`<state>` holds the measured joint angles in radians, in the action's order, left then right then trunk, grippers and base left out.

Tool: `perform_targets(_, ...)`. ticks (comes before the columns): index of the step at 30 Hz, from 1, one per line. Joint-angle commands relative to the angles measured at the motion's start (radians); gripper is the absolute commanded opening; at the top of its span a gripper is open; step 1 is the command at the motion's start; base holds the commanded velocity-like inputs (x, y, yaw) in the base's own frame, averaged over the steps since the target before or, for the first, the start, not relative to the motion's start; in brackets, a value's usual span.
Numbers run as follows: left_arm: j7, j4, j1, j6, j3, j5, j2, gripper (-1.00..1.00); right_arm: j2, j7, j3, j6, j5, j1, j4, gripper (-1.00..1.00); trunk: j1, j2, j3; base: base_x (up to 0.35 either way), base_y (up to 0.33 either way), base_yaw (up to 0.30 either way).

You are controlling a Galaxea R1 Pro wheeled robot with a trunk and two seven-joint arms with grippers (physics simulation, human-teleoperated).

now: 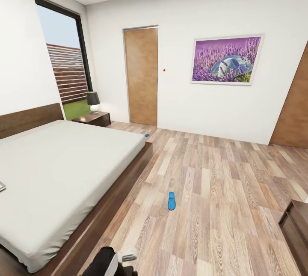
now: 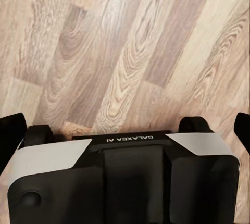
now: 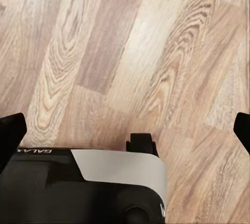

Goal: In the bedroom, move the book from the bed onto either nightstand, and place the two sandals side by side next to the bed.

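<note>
The bed [image 1: 64,160] with its off-white mattress fills the left of the head view. At the picture's left edge a thin pale item, likely the book [image 1: 1,186], lies on the mattress, mostly cut off. One blue sandal [image 1: 171,200] lies on the plank floor beside the bed. A second blue sandal [image 1: 146,135] peeks out past the bed's far corner. A nightstand [image 1: 92,118] stands by the headboard. My left gripper [image 2: 125,130] and right gripper [image 3: 125,130] both point down at bare floor, open and holding nothing.
A lamp [image 1: 93,101] sits on the nightstand by the window [image 1: 64,57]. A wooden door [image 1: 141,77] is in the far wall, another door [image 1: 295,109] at the right. A dark cabinet [image 1: 296,224] juts in at the lower right. Wide floor lies between it and the bed.
</note>
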<state>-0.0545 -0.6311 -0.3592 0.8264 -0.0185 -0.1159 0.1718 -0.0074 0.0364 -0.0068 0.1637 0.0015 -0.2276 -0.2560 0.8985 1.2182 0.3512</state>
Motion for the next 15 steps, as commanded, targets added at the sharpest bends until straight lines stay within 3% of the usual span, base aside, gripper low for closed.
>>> perform_targets(1, -0.006, -0.001, -0.002, 0.005, -0.002, -0.008, 0.0, 1.0, 0.0, 0.004, -0.001, 0.006, 0.0, -0.001, -0.002, 1.0, 0.0, 0.001, 0.002, 0.0, 0.0, 0.0)
perform_targets(8, -0.005, -0.004, -0.103, 0.021, -0.003, -0.012, 0.003, 1.0, 0.0, 0.004, -0.001, 0.034, 0.0, -0.075, -0.002, 1.0, 0.0, 0.001, 0.002, 0.0, 0.0, 0.0)
perform_targets(15, -0.003, -0.005, -0.181, 0.028, -0.002, -0.047, 0.003, 1.0, 0.0, 0.005, -0.001, 0.089, 0.0, -0.147, -0.002, 1.0, 0.0, 0.001, 0.002, 0.0, 0.0, 0.0)
